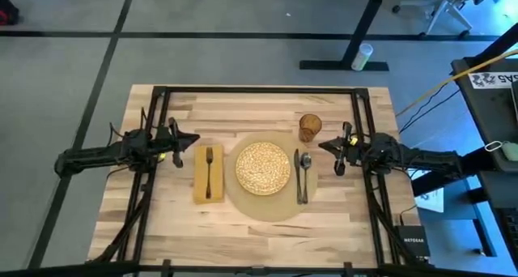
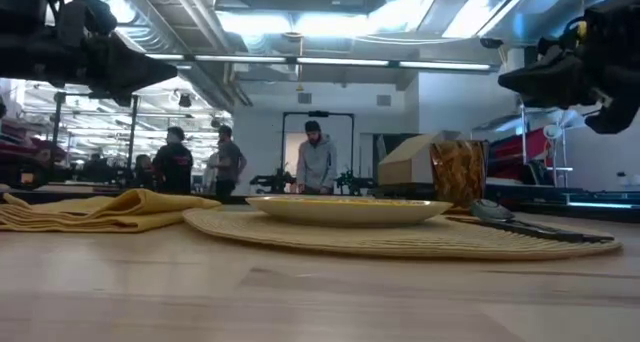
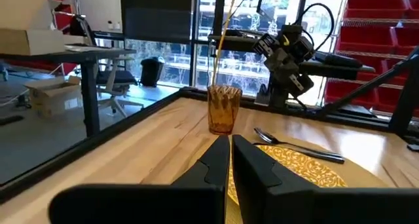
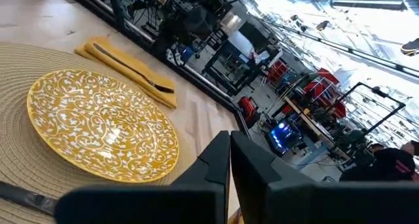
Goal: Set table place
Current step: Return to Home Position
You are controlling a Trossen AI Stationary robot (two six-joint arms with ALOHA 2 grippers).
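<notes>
Homing the arms is the step, I judge; place setting point(image 1: 262, 168) sits complete on the worktop point(image 1: 170, 228). Left hand point(image 1: 193, 138) by the napkin point(image 1: 200, 184), right hand point(image 1: 324, 145) near the glass point(image 1: 310, 127), both pinched together, empty. Next: stay clear of glass. Fork point(image 1: 209, 170), knife point(image 1: 298, 176), spoon point(image 1: 306, 176) lie parallel, heads toward the glass side.

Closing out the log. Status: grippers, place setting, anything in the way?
Left gripper shut, left of napkin; right gripper shut, by glass; both raised. Fork on napkin, plate on placemat, knife, spoon beside. Nothing obstructing.
</notes>
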